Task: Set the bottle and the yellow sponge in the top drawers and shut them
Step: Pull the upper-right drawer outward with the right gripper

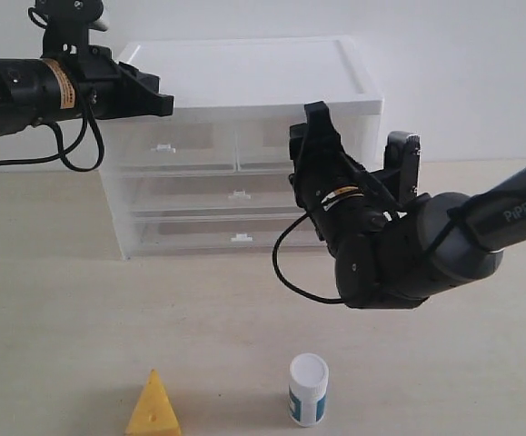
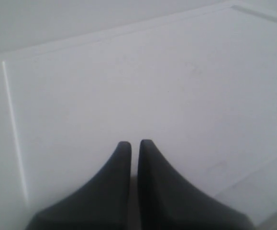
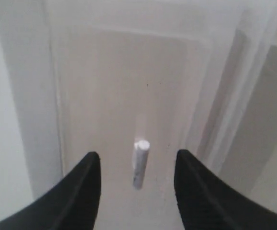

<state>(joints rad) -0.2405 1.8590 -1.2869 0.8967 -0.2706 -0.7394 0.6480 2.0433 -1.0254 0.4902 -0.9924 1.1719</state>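
the step in hand looks like opening a drawer, the first of the job. both top drawers (image 1: 176, 150) of the cabinet (image 1: 244, 64) look pushed in, as far as the exterior view shows, and nothing has gone into them yet

the bottle (image 1: 308, 389) stands upright on the table (image 1: 63, 300), well in front of the cabinet, and the yellow sponge (image 1: 153, 406) sits point-up beside it, the two apart from each other. neither is touched by an arm

the right gripper (image 3: 137, 154) is released, its jaws spread with a clear gap and nothing in them. it faces the front of the right-hand top drawer (image 1: 263, 145), and in its wrist view the small white handle (image 3: 139, 165) lies between the two fingers, touching neither

the left gripper (image 2: 134, 143) is clenched, fingers almost together and holding nothing, and hangs over the cabinet's white top near its left end

the next move, as i judge it, calls for the right jaws to close on that handle, or hook behind it, and then pull straight out. the handle is small and the drawer light, so a slightly skewed pull could slip off or drag the whole cabinet forward. the left gripper looks placed to press down and steady it
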